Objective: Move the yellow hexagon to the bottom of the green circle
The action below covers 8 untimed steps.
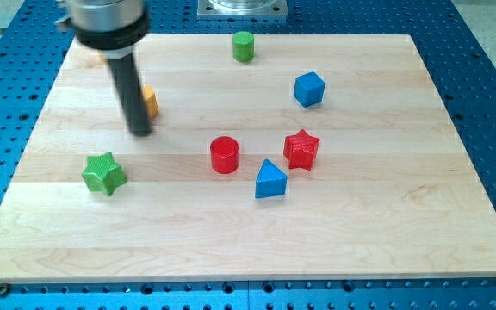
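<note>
The yellow hexagon (150, 102) lies at the board's upper left, mostly hidden behind my rod; only its right edge shows. The green circle (244, 46) stands near the view's top, right of the hexagon. My tip (140, 133) rests on the board just below and left of the hexagon, close to it or touching it.
A green star (104, 173) lies at the left. A red circle (224, 155), a red star (300, 148) and a blue triangle (270, 180) cluster in the middle. A blue block, roughly hexagonal (309, 89), sits at upper right. The wooden board (386, 232) lies on a blue perforated table.
</note>
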Each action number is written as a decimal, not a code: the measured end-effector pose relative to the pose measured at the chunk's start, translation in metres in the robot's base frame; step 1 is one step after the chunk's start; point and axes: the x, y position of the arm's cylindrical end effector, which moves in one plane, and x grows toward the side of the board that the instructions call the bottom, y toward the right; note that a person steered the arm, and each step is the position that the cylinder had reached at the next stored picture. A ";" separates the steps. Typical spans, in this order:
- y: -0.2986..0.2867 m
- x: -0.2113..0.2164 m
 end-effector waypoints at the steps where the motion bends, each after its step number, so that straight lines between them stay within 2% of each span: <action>1: -0.031 -0.019; 2: -0.014 -0.051; 3: 0.030 -0.067; 4: 0.083 -0.067; 6: 0.071 -0.021; 7: 0.119 -0.039; 8: 0.171 -0.089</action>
